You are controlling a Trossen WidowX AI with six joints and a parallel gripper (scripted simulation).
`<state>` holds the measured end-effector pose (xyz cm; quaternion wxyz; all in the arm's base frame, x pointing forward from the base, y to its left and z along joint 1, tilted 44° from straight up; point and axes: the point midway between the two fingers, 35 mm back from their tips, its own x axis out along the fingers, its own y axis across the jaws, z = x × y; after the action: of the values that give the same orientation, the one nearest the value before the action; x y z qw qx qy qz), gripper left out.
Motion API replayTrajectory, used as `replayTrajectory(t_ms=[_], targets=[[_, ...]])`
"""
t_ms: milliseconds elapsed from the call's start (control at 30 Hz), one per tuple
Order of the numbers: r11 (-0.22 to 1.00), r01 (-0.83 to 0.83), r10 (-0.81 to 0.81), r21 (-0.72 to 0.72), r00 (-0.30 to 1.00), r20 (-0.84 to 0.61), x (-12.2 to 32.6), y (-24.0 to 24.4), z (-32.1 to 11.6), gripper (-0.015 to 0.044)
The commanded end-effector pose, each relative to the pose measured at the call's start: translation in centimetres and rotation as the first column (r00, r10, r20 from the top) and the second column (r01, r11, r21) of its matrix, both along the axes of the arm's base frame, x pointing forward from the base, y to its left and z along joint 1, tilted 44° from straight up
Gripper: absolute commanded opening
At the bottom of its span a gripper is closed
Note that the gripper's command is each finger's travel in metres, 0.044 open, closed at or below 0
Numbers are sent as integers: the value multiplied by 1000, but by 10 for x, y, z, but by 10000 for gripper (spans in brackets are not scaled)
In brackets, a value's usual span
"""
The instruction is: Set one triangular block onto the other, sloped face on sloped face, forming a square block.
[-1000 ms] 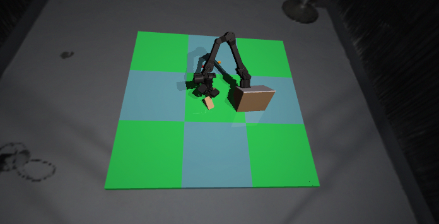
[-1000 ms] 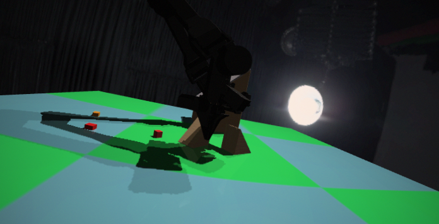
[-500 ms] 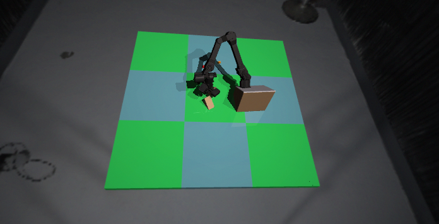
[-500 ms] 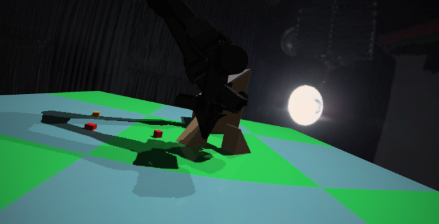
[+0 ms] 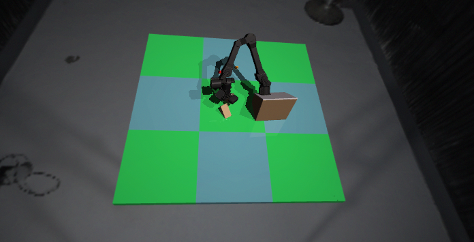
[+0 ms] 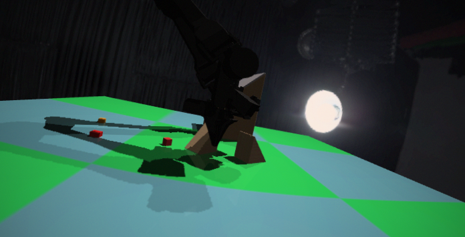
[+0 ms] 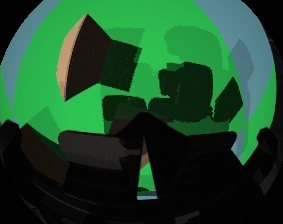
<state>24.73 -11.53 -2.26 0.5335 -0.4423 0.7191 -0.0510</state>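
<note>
One triangular block stands on the table in front of the gripper, lit tan on one side. The second triangular block is largely hidden behind the gripper; a tan strip of it shows through the finger gap in the wrist view. The blocks stand apart. My gripper is shut and empty, pointing down low beside the second block. Whether the fingertips touch that block or the table cannot be told.
The arm base stands behind a large brown box to the right in the top view. Small cubes lie behind the gripper: an orange one, a red one and another red one. The checkered table has open edges.
</note>
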Motion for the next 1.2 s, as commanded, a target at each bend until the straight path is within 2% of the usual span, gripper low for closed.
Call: replayTrajectory(t_ms=[0,433,633,733,967,1067,1167], targets=[[1000,8,-8,-10,1000,-21,-8,-4,0,0],[1000,7,-7,-9,1000,-21,-12,-5,4,0],[1000,0,0,5,1000,-1,1,48,53,0],[1000,0,0,4,1000,0,1,54,60,0],[1000,-28,28,0,1000,1,4,48,51,184],[965,-260,250,-25,946,-206,-13,58,47,262],[843,-538,477,8,739,-476,-34,66,43,341]])
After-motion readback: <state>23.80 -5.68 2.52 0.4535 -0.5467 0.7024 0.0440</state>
